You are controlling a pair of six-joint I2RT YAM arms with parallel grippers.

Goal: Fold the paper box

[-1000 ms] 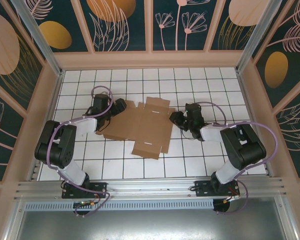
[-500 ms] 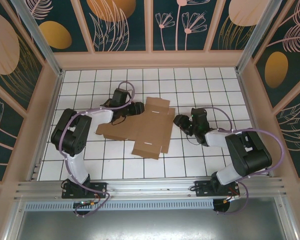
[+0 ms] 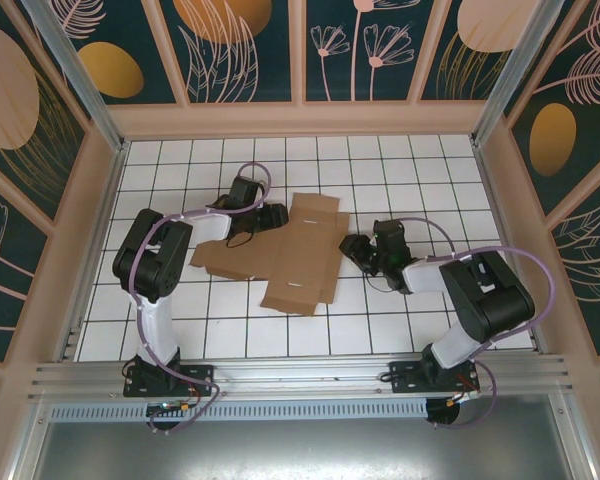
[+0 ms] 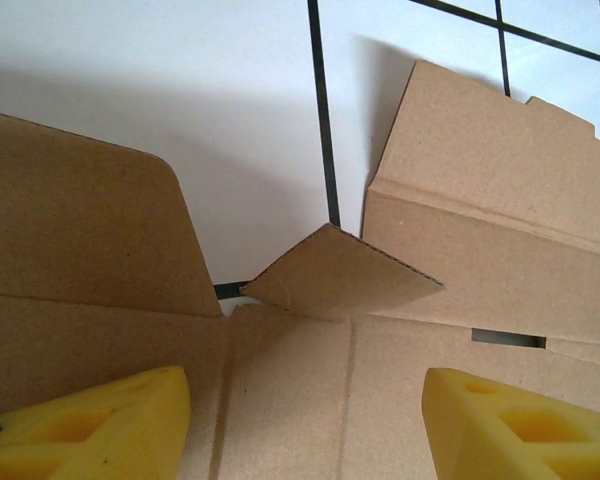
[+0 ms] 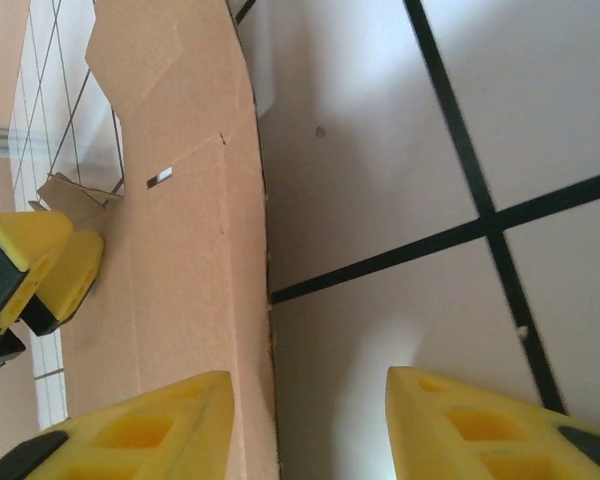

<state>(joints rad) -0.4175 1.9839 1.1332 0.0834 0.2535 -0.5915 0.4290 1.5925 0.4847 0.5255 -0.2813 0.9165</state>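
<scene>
While the paper box [image 3: 300,262] lies flat mid-counter [image 3: 380,170], my left end effector [image 4: 305,400] hangs released over its far-left part, where a small flap [image 4: 340,275] tilts up; my right end effector [image 5: 310,400], jaws apart, straddles its right edge, grasping nothing.

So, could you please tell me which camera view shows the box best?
The top external view: it takes in the whole box, spread out with all its flaps. The left wrist view gives a close-up of one raised flap and nearby panels; the right wrist view looks along one edge.
</scene>
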